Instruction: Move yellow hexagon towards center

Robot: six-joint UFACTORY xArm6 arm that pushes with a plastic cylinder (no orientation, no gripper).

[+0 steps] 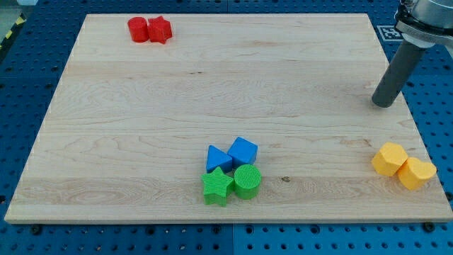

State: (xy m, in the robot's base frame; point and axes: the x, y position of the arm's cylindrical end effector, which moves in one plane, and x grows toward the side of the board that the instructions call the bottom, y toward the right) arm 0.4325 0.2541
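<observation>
My tip [383,105], a bare dark rod with no claw, at right edge of wooden board [212,106], beyond yellow plastic hexagon [389,159].

Rod's upper part is running out past the view's top right corner; only its lower length and my tip [383,105] are showing. Two yellow blocks [404,166] are overlapping, so which one is the hexagon is staying unclear. Green cylinder [248,181] is partly covering blue cube [243,151].
</observation>
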